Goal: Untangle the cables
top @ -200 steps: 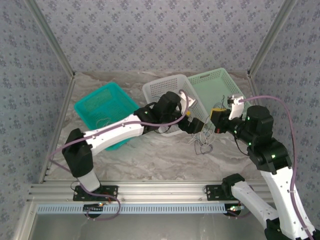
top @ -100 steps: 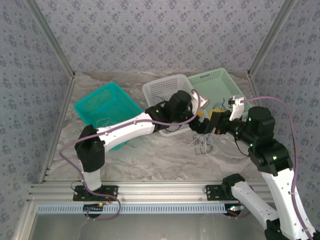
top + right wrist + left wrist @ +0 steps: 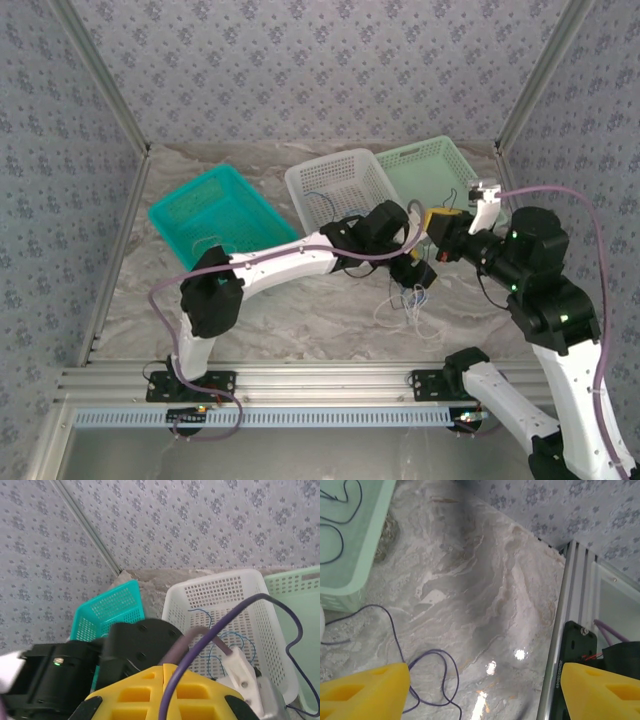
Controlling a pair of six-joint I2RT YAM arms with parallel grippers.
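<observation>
Lying loose on surface point(image 3: 300, 320) just off near right corner of white basket point(image 3: 335, 165): cables point(image 3: 405, 302), thin dark and pale loops. Left pincer point(image 3: 485, 680) above them, fingers point(image 3: 365, 690) spread wide; purple loop point(image 3: 435, 651) on surface beside one finger. Right pincer point(image 3: 165, 674) right of basket, pressed together, pinching purple strand point(image 3: 262, 595) arcing up across basket. Blue cable point(image 3: 225, 636) inside basket. Mint basket point(image 3: 432, 160) just right of white basket, dark cable point(image 3: 342, 540) inside.

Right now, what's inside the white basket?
A thin blue cable loops on the floor of the white basket. The left arm covers its near corner, so anything there is hidden.
</observation>
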